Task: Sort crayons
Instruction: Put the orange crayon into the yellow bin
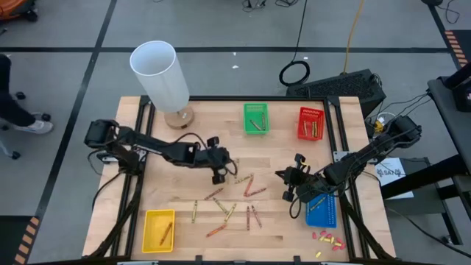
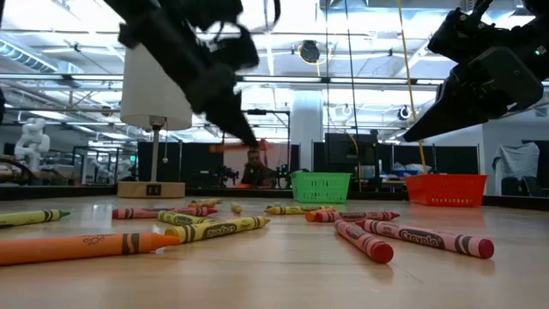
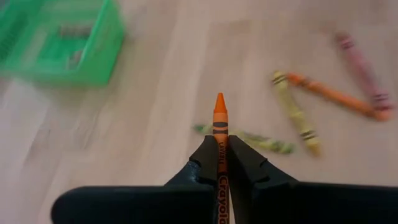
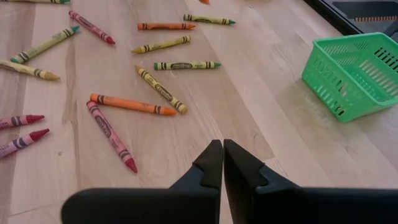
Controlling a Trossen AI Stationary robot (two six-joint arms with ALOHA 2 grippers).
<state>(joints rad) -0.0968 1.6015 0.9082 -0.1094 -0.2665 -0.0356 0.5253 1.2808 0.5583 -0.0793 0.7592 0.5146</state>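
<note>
Crayons (image 1: 234,202) in red, orange, olive-yellow and brown lie flat and scattered on the wooden table's middle (image 4: 134,104). My left gripper (image 3: 219,152) hangs above their far left part (image 1: 218,175), shut on an orange crayon (image 3: 219,115). My right gripper (image 4: 222,155) is shut on nothing. It hovers right of the scatter (image 1: 288,193), beside the blue basket (image 1: 321,210). My left gripper pinches the orange crayon's wrapped shaft (image 3: 220,142) between its two fingers (image 3: 204,165). The crayon lies along the fingers, its pointed tip (image 3: 219,98) sticking out past their ends. The fingers slant down toward the table. The crayon is lifted clear of it.
A green basket (image 1: 255,118) and a red basket (image 1: 310,123) stand at the far edge, a yellow basket (image 1: 159,230) at the near left. A white lamp (image 1: 162,73) stands at the far left. Small red and yellow bits (image 1: 327,238) lie near the right corner.
</note>
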